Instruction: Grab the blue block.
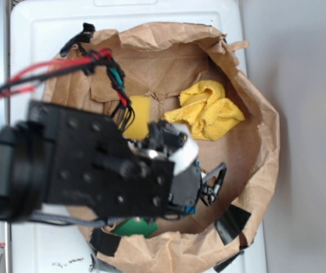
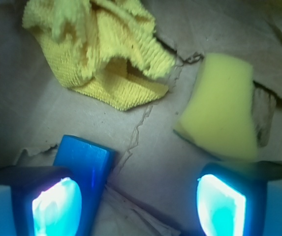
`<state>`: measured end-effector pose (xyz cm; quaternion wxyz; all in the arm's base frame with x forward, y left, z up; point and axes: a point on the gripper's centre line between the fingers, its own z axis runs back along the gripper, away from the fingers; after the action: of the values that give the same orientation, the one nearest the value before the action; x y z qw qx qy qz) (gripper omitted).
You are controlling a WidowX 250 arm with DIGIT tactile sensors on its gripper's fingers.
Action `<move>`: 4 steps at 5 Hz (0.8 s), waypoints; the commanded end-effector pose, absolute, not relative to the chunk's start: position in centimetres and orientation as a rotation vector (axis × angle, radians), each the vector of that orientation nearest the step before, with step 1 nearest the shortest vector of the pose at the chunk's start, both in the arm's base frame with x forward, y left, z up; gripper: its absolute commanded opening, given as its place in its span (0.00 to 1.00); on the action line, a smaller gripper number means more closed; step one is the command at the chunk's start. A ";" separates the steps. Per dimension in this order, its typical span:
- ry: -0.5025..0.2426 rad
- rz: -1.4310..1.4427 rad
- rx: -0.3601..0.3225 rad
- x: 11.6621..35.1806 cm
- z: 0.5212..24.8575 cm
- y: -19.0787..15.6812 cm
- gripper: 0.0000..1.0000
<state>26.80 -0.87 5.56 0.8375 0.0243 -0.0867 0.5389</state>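
The blue block [image 2: 84,164] lies flat on the brown paper floor of the torn-open paper bag [image 1: 259,131], at the lower left of the wrist view, its near end hidden behind the left fingertip pad. The gripper [image 2: 138,209] hovers above the paper with its jaws spread wide and nothing between them; the block sits under or just beside the left pad rather than centred in the gap. In the exterior view the arm covers the block almost entirely.

The block looks like painted wood: stiff, light, with flat, square-edged faces, so it should not deform or break under a squeeze. The glossy paint may be a little slippery, and the crumpled paper beneath could let it slide. The best hold is probably across its narrow width, on the two long sides near the middle.

A yellow sponge [image 2: 224,108] lies to the right and farther off, a yellow cloth [image 2: 101,54] at the far left, both well apart from the block. A green block [image 1: 134,227] peeks out at the bag's near edge.
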 end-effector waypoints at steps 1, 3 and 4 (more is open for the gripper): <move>-0.206 1.168 0.007 26.2 6.4 -1.2 1.00; -0.167 1.243 -0.069 25.9 6.9 -1.6 1.00; -0.177 1.257 -0.090 26.1 6.9 -1.6 1.00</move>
<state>25.84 -2.76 5.61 0.8193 -0.0255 -0.0659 0.5690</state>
